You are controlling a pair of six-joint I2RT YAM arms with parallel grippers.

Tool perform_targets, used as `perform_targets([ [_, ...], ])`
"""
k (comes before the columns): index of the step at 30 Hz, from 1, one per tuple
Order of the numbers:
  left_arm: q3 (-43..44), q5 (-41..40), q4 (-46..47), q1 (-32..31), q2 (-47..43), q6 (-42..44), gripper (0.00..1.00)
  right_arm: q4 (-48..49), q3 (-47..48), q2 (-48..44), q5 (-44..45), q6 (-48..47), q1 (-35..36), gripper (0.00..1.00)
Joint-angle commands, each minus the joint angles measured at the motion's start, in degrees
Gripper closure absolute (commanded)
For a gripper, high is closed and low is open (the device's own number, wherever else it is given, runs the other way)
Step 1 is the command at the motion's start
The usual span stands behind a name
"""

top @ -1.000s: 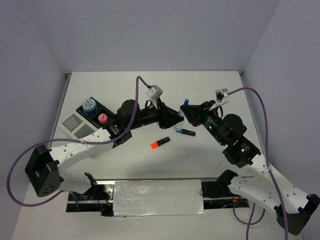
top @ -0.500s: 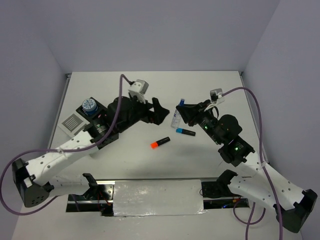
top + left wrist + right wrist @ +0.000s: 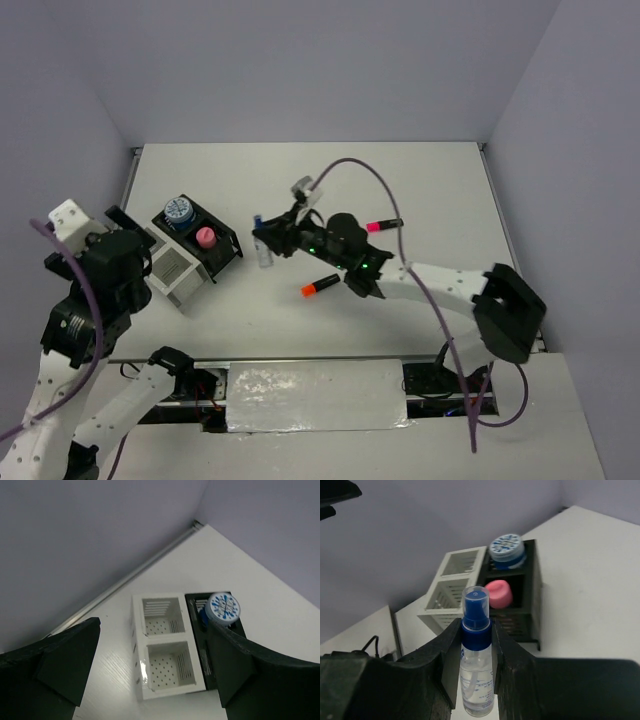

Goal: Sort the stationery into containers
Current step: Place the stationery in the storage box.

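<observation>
From above, your right gripper (image 3: pixel 268 238) is clamped on a small spray bottle (image 3: pixel 263 250), held just beside the organizer's black box (image 3: pixel 218 252) and not yet over any compartment. Both black compartments look taken, by a blue-white roll (image 3: pixel 179 211) and a pink cylinder (image 3: pixel 204 237), so lowering there would likely knock the bottle against them. The right arm reaches far across the table. An orange-capped marker (image 3: pixel 319 286) lies close by its forearm and a pink-capped marker (image 3: pixel 385 224) near its elbow, and a low sweep or the trailing cable could scatter either. Your left gripper (image 3: pixel 135 238) sits at the left edge, raised, close to the white-grey box (image 3: pixel 170 268). The two arms could crowd each other if both head for that box.

The left wrist view shows the left jaws spread wide and holding nothing, tilted down toward the white-grey box. Both of its compartments appear empty.

In the right wrist view the fingers (image 3: pixel 447 662) pinch the bottle below its blue collar, upright and pointing at the organizer. The bottle is smooth, so it may slip or tip when you release it.
</observation>
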Motion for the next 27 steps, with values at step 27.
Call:
perform_targets([
  [27, -15.7, -2.0, 13.3, 1.1, -23.9, 4.0, 0.01, 4.3, 57.6, 49.9, -14.2, -8.8, 11.1, 1.0],
])
